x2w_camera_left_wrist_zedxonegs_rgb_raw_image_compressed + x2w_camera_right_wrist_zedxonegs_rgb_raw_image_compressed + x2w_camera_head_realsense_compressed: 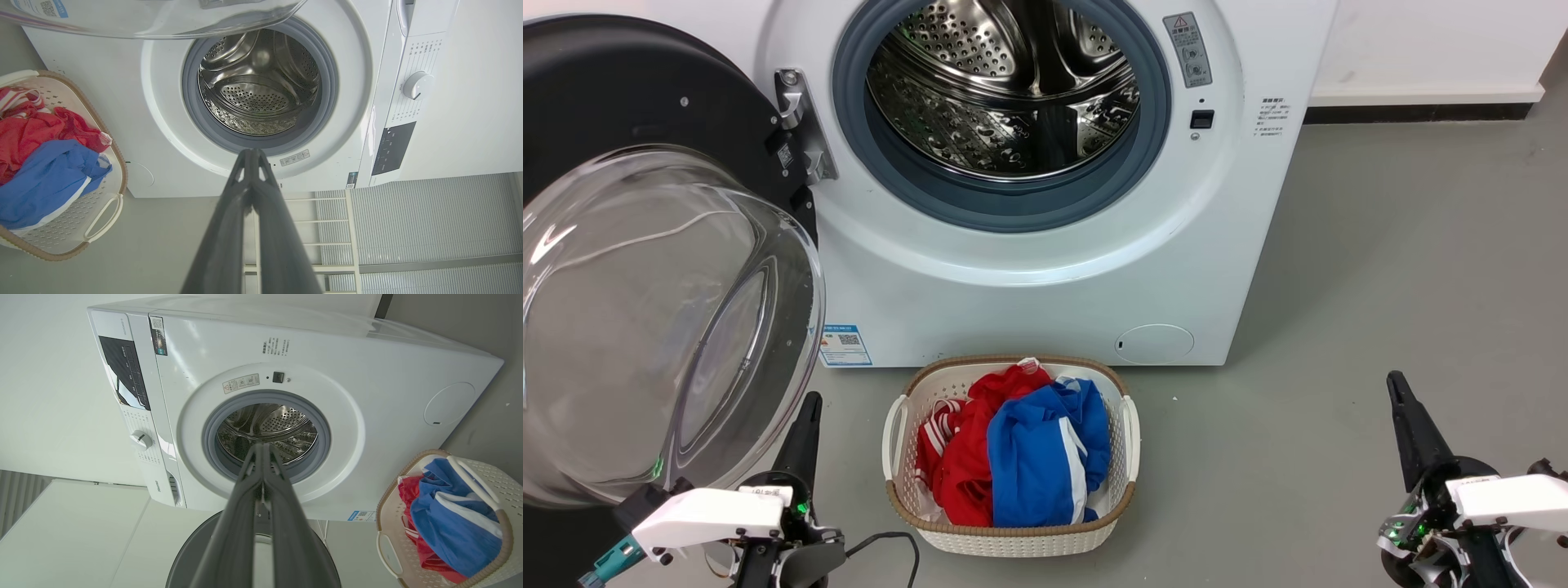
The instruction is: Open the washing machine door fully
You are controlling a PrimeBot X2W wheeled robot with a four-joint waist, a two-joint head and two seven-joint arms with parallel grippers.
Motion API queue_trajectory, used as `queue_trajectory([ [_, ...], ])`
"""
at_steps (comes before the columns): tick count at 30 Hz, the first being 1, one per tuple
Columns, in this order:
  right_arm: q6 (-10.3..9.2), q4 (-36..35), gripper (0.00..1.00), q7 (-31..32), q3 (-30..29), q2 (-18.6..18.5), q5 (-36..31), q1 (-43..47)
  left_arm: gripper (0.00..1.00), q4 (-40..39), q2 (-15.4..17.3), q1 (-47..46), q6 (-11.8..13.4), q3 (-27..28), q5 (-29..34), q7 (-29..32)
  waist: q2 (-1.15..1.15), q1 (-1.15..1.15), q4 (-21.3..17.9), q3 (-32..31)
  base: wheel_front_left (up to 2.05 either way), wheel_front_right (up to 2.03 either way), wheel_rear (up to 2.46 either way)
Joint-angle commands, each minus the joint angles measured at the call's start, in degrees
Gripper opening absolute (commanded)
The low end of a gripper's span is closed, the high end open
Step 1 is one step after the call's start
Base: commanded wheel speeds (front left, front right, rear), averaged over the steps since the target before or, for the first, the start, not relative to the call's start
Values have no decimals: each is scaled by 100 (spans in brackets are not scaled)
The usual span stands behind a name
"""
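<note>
The white washing machine point(1045, 278) stands with its steel drum point(1005, 90) exposed. Its black washing machine door point(629, 106) is swung wide to the left on the metal hinge point(800, 122), the clear glass bowl point(654, 327) bulging toward me. My left gripper point(809, 404) is shut, low at the left, just below the bowl's rim and not touching it. In the left wrist view the shut left gripper point(252, 152) points at the drum point(261, 102), with the bowl's edge point(155, 20) above. My right gripper point(1396, 384) is shut, low at the right over bare floor. The right wrist view shows the right gripper point(261, 446) before the drum point(267, 430), with the door point(192, 555) below.
A white laundry basket point(1127, 425) with red and blue clothes sits on the grey floor right before the machine, between my arms. A black cable point(882, 543) trails by the left arm. Open floor lies to the right of the machine. A white wall runs behind.
</note>
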Motion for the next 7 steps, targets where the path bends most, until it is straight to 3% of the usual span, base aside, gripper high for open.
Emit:
queue_trajectory([
  [1,2,16,0,38,-10,11,137,-112,0,5,-36,-73,-52,56,-104,46,0,0,1,2,0,0,0],
  [7,2,51,0,58,-20,15,390,-123,0,18,-89,-79,-116,133,-294,94,0,0,4,11,0,0,0],
])
